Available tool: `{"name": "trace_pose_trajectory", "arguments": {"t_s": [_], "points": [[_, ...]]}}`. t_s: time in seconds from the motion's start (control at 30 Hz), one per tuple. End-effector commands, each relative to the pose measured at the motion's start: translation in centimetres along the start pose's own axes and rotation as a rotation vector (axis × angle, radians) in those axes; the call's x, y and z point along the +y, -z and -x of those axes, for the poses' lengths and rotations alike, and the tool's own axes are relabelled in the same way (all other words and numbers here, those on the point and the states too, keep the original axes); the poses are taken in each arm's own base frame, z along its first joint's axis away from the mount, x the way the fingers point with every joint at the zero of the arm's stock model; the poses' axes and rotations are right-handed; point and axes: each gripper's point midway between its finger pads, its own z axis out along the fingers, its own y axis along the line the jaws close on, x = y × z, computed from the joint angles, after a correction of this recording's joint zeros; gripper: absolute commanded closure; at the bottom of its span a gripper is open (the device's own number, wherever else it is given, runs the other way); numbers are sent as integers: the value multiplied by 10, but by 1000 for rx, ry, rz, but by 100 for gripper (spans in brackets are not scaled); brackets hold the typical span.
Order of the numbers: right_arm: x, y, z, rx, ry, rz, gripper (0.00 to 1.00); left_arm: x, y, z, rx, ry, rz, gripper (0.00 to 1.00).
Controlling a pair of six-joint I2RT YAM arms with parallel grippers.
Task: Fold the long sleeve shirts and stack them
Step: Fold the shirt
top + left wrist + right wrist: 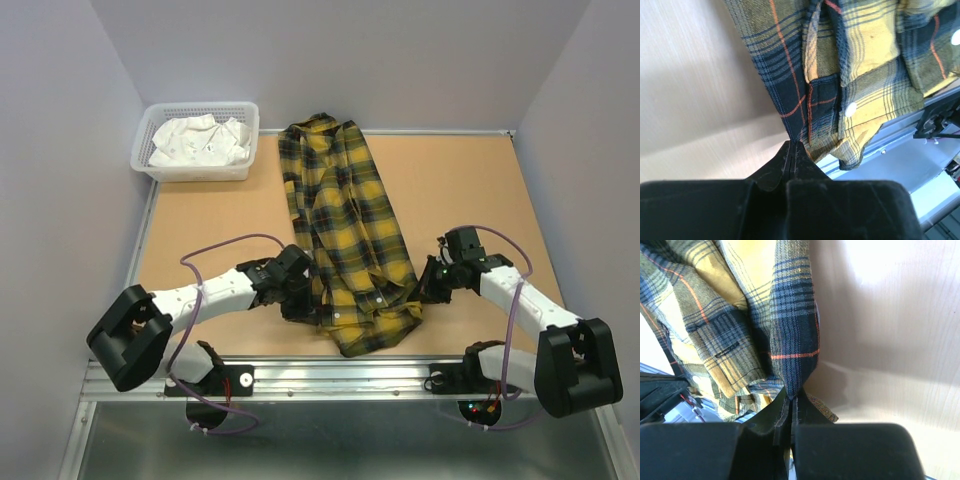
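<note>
Where the arms reach in from the silver metal rail (330, 375) at the near edge, both end effectors have hold of the same garment. The left gripper (792, 146) has its jaws pressed together on the dark side edge of the large yellow flannel shirt (345, 220) with navy-black plaid and thin red lines. The right gripper (790, 399) is likewise pinched tight on a narrow fold of plaid cloth at the opposite side. Between them the shirt's near end lies bunched, close to the rail, with white buttons showing in the left wrist view.

From there the yellow flannel shirt runs away across the tan wooden table (470, 190) as a long, rumpled strip, its far end almost at the back wall. Beyond it to the left, in the far corner, stands a white perforated plastic basket (245, 140) holding crumpled white cloth (200, 140).

By my reading the work is early: the shirt is gathered lengthwise but not neatly folded, no stack exists, and whether the white cloth is another shirt I cannot tell.
</note>
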Motion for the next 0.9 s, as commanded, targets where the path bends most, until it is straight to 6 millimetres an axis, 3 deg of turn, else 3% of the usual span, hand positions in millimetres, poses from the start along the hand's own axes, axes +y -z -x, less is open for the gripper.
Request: {"name": "trace_pose_trajectory", "arguments": {"t_s": [0.0,0.1,0.17,0.33,0.6,0.87], "points": [[8,5,11,-26,27,10,99,0,-5,-8,43,0,-21,88],[2,1,7,-19,16,-7,100,-3,-8,-8,43,3,-43,65],[-1,-1,5,-14,4,-14,99,-8,-10,-7,46,2,-66,59],[-7,-7,-1,-4,-19,-16,99,-12,-16,-10,64,21,-98,32],[-8,-9,0,-10,-22,-15,99,-5,-27,-26,120,49,-83,28],[-11,-13,-2,-6,-31,-20,99,-5,-43,-36,166,35,-64,34]]}}
